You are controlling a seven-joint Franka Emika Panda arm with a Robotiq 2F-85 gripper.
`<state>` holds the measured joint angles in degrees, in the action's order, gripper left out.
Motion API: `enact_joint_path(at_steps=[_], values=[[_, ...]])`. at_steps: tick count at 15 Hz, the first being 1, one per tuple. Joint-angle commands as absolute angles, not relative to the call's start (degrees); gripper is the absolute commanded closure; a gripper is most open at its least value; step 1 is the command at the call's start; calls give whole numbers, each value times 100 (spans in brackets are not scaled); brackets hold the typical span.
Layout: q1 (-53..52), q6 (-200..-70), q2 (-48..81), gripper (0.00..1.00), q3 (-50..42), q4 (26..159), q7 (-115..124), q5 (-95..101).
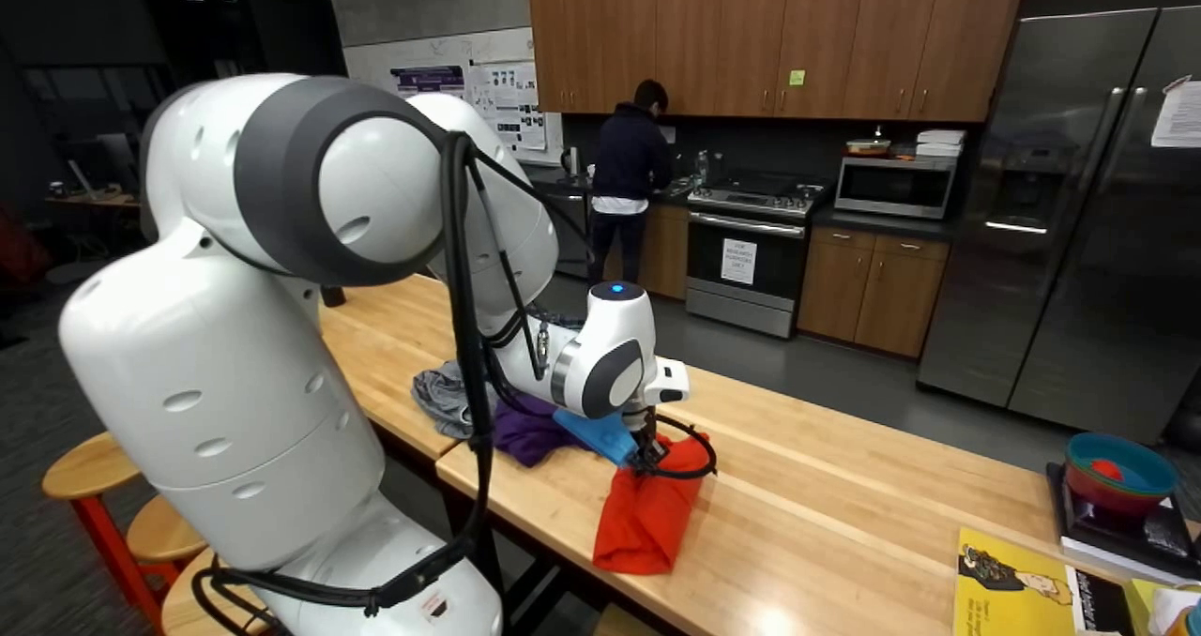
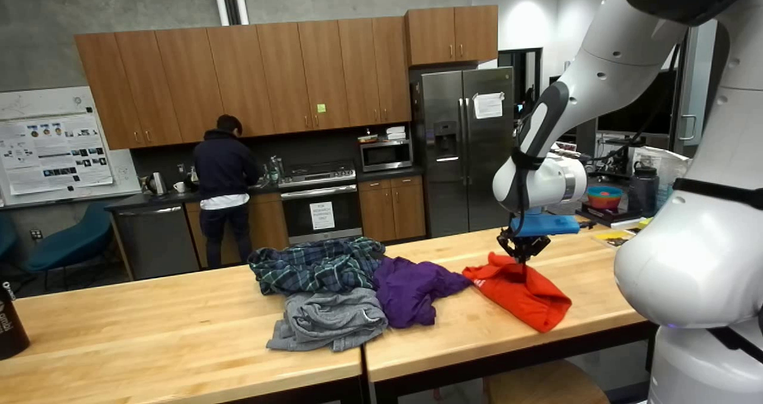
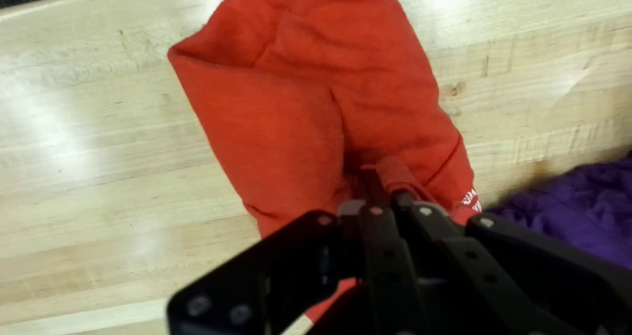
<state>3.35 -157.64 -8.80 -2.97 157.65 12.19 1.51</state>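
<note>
Cloth (image 3: 296, 127), bright red and rumpled, lies on the bench (image 2: 441, 344) right under the claw (image 3: 387, 189). Claw's drawn in narrow, tips down in the folds, and it's got a pinch of the red stuff. Honestly, the wrist view is so dark around the tips that I can't tell how much is caught. Bit of white lettering (image 3: 471, 200) shows near one edge. Just beside that in an exterior view there's a purple garment (image 2: 417, 288), with a gray garment (image 2: 337, 320) and a dark plaid garment (image 2: 322, 264) heaped up against it. Over at another part of the bench sit a yellow book (image 1: 1013, 580) and some stacked bowls (image 1: 1126, 497). Back in the kitchen, a person (image 1: 624, 158) in a dark top stands facing away near the stove (image 1: 746, 251), and there's a big steel fridge (image 1: 1060, 204) past the microwave (image 1: 894, 188).
</note>
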Motion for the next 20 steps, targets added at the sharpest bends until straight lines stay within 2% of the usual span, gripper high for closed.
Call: enact_joint_path(at_steps=[1, 20], values=[[451, -15589, -997, 99, -97, 15669, 1477, 410], [384, -15185, -1242, 99, 866, 15368, 2949, 1976]])
